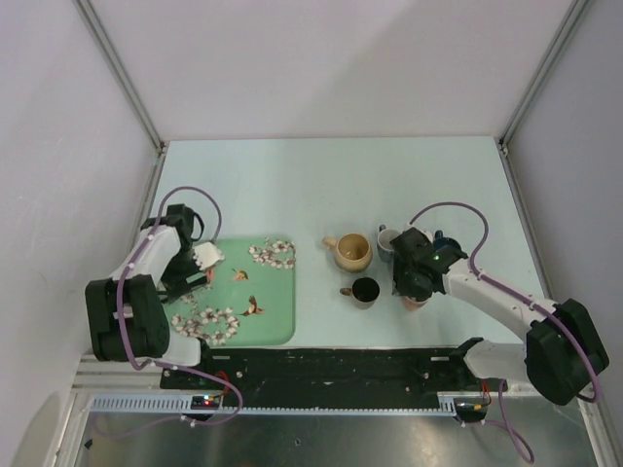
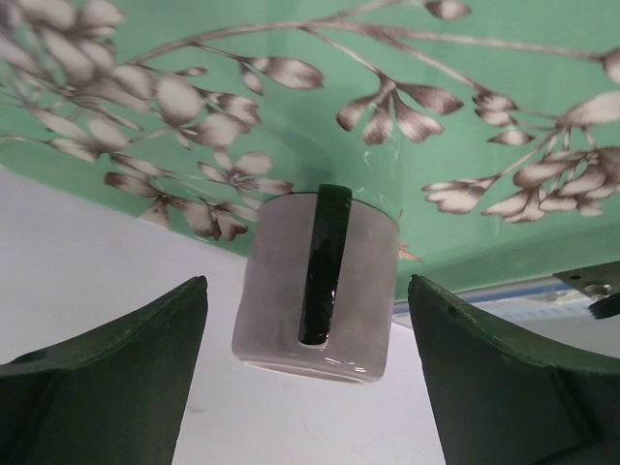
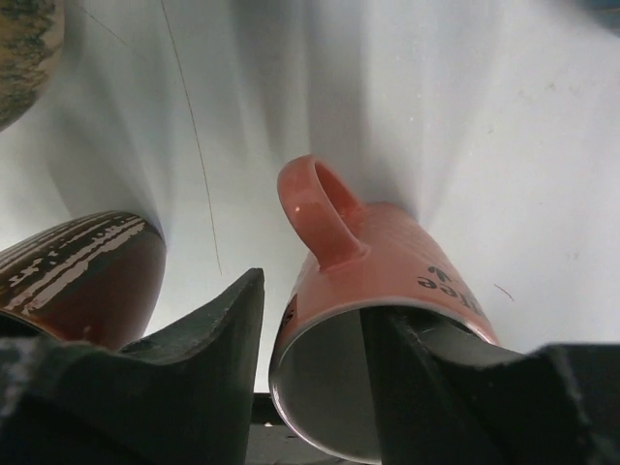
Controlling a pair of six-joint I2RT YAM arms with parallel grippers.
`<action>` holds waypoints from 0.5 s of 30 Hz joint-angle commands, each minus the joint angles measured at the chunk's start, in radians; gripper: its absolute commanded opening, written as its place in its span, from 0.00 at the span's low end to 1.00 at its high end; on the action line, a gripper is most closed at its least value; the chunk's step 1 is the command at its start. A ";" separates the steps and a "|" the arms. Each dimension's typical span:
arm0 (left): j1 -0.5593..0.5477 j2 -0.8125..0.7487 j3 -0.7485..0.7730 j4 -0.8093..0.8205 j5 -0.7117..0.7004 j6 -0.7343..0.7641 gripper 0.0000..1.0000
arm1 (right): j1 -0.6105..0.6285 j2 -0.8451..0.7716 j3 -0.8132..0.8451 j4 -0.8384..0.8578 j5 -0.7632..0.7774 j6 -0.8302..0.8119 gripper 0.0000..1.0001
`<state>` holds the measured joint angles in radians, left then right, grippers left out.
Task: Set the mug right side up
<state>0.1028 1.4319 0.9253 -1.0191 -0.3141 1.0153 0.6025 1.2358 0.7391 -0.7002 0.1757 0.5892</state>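
Observation:
A pink mug (image 3: pixel 387 254) with dark lettering stands on the table with its mouth towards my right wrist camera; it also shows in the top view (image 1: pixel 416 304). My right gripper (image 3: pixel 315 300) straddles its rim, one finger inside and the other outside with a small gap; it also shows from above (image 1: pixel 413 284). A white mug (image 2: pixel 320 286) with a dark green handle sits at the left edge of the green floral tray (image 1: pixel 277 321); it also shows in the top view (image 1: pixel 207 255). My left gripper (image 2: pixel 305 325) is open around it without touching.
A tan mug (image 1: pixel 352 252) stands upright mid-table with a dark mug (image 1: pixel 365 291) in front of it and a grey mug (image 1: pixel 386 240) to its right. The dark mug's striped side (image 3: pixel 77 266) is close to my right gripper's left finger.

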 commanded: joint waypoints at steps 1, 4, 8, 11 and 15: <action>0.031 -0.043 -0.049 0.038 -0.050 0.151 0.88 | -0.016 -0.050 0.001 0.017 0.002 -0.011 0.53; 0.054 -0.013 -0.060 0.062 -0.067 0.160 0.87 | -0.016 -0.078 0.012 -0.006 0.004 -0.012 0.62; 0.077 0.041 -0.077 0.108 -0.150 0.152 0.71 | -0.018 -0.129 0.046 -0.051 0.022 -0.016 0.67; 0.082 0.055 -0.096 0.145 -0.203 0.160 0.54 | -0.017 -0.160 0.069 -0.070 0.027 -0.024 0.68; 0.083 0.059 -0.100 0.154 -0.218 0.159 0.33 | -0.018 -0.190 0.112 -0.105 0.041 -0.030 0.69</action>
<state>0.1734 1.4918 0.8272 -0.8986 -0.4484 1.1393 0.5888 1.0843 0.7792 -0.7624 0.1783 0.5709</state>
